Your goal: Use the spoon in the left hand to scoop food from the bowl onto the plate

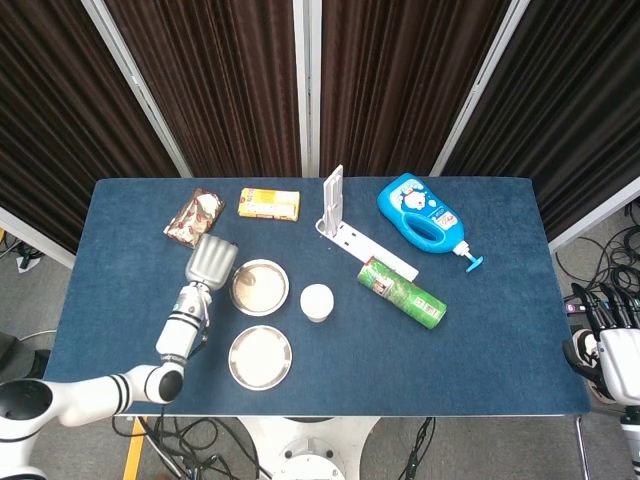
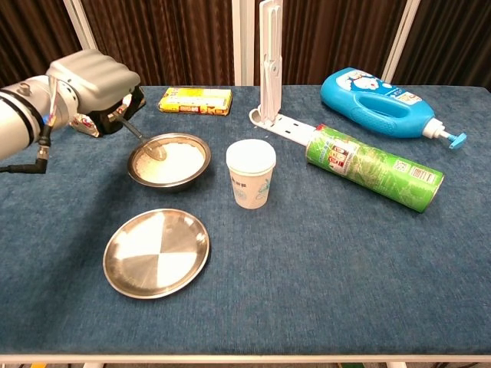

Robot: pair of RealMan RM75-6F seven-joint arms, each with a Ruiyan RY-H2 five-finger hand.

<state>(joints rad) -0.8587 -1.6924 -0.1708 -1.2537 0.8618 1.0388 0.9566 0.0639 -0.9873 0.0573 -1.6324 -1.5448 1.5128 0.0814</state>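
The left hand (image 2: 90,84) grips the spoon (image 2: 146,142), its tip dipped into the bowl (image 2: 169,162) just beside it

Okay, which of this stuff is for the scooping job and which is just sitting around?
For the job: spoon, left hand, bowl, plate.

Sitting around: paper cup, green can, blue bottle, yellow box, snack packet, white stand.

The snack packet (image 2: 90,125) is mostly hidden behind the left hand (image 2: 93,86) in the chest view. The right hand (image 1: 610,335) is cut off by the head view's edge, and its finger posture cannot be told.
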